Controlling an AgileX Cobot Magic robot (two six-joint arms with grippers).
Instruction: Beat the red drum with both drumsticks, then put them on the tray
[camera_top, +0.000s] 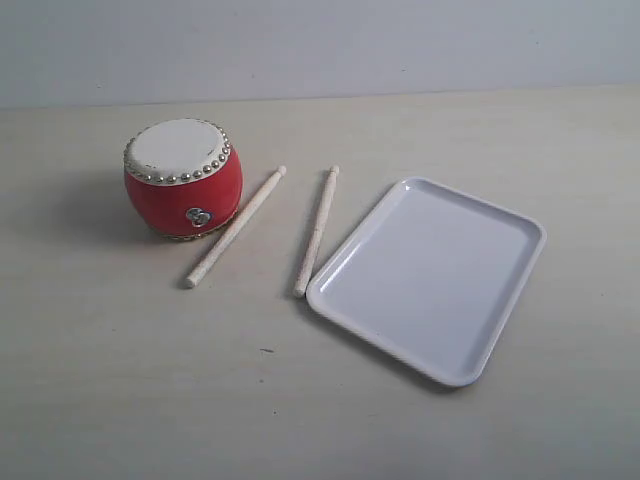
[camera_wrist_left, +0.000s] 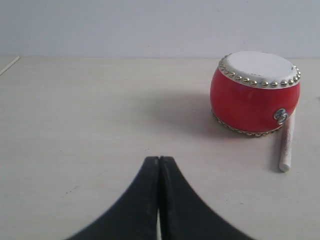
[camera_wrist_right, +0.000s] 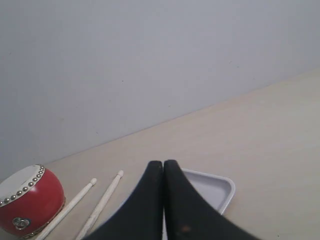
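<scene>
Wood sticks (camera_top: 240, 220), pale and thin. Exterior: two of them, flat on the table (camera_top: 120, 380) between drum (camera_top: 183, 180) and tray (camera_top: 430, 275). Left stick (camera_top: 225, 240) lies right against the drum's base. Right stick (camera_top: 317, 231) has its near end just beside the tray rim. One drum at far left, one tray at right with nothing in it. No arms in this view.

Judgement: sticks are light, stiff and round, so they'll roll. Pinch across the shaft toward the near butt end, leaving the far tip free to strike.

Left wrist: left gripper (camera_wrist_left: 159, 162) jaws pressed together, holding nothing. Drum and one stick end lie ahead.

Right wrist: right gripper (camera_wrist_right: 163, 165) jaws likewise closed, empty. Tray corner, both sticks and drum lie beyond.
</scene>
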